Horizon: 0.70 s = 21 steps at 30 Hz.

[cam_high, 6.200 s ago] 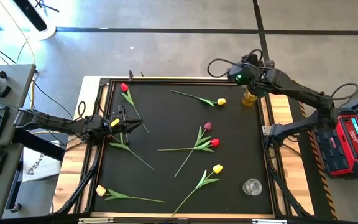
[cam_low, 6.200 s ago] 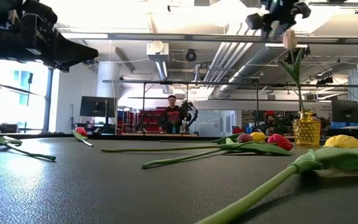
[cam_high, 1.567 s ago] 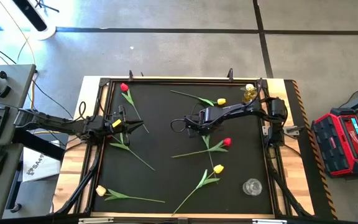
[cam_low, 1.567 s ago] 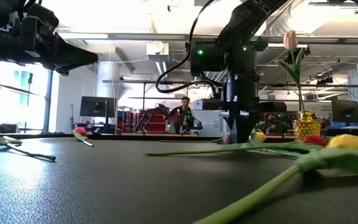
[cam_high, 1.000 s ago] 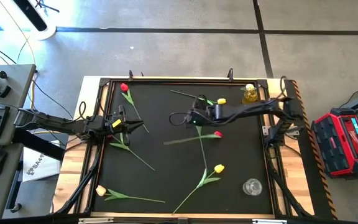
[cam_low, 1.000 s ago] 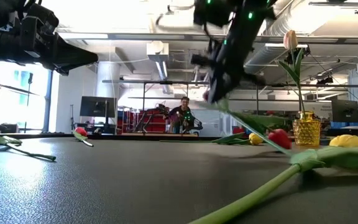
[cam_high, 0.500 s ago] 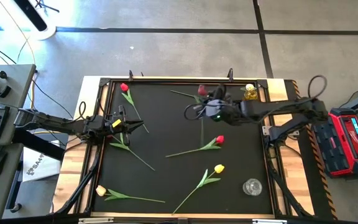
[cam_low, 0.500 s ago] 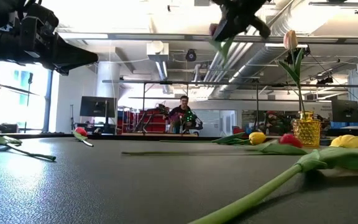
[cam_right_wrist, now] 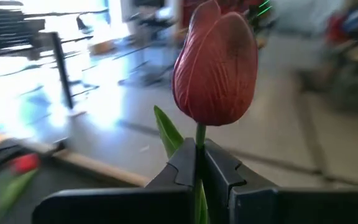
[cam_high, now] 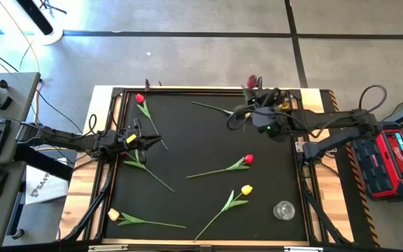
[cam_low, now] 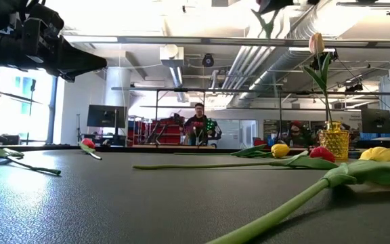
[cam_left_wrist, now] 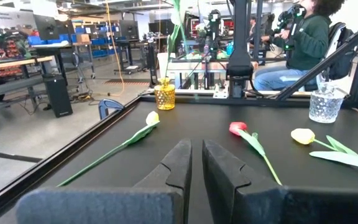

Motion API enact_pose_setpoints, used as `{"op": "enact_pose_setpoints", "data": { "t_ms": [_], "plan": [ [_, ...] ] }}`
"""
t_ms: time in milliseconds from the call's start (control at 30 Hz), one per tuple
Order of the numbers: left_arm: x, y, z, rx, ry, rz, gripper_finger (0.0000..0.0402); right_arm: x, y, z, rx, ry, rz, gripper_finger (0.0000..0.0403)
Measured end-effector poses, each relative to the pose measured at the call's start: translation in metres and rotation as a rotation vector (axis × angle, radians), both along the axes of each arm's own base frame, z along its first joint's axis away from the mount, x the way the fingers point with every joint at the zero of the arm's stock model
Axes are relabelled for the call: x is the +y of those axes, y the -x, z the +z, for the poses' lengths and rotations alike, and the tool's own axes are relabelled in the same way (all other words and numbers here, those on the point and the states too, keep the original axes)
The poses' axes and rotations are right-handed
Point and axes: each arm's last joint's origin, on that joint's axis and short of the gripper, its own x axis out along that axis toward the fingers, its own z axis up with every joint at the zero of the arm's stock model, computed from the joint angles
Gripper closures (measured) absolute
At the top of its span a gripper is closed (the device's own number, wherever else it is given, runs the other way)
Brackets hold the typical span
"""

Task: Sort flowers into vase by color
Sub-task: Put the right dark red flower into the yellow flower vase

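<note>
1. Dark red tulip [cam_right_wrist: 215, 65] sits clamped by its stem in the right pincer [cam_right_wrist: 199, 163], lifted above the counter's [cam_high: 187, 143] far edge near the far right corner.
2. Close beside that pincer, the amber vase [cam_low: 334, 144] stands at the far right corner with a cream tulip [cam_low: 315, 43] upright in it.
3. A yellow tulip [cam_low: 280, 150] lies near the far edge, partly hidden under the right arm in the high view.
4. A red tulip [cam_high: 248, 159] and another yellow one [cam_high: 245, 190] lie right of the middle.
5. A clear glass vase [cam_high: 283, 210] stands near the near right corner.
6. The left pincer [cam_left_wrist: 194, 163] hangs at the left edge, fingers nearly together, holding nothing.
7. A red tulip [cam_high: 140, 99] lies near the far left corner, a cream one [cam_high: 113, 215] near the near left corner.
</note>
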Motion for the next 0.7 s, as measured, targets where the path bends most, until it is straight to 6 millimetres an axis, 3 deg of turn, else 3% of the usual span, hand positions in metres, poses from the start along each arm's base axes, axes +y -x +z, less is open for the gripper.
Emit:
{"op": "enact_pose_setpoints", "data": {
  "t_ms": [200, 700],
  "plan": [
    [0.000, 0.000, 0.000, -0.001, 0.000, 0.001, 0.0374, -0.007, 0.011, 0.007, 0.064, 0.147, -0.255, 0.0400],
    [0.000, 0.000, 0.000, 0.001, 0.000, 0.001, 0.0374, -0.060, 0.037, 0.020, 0.165, 0.153, -0.495, 0.0400]
  ]
}}
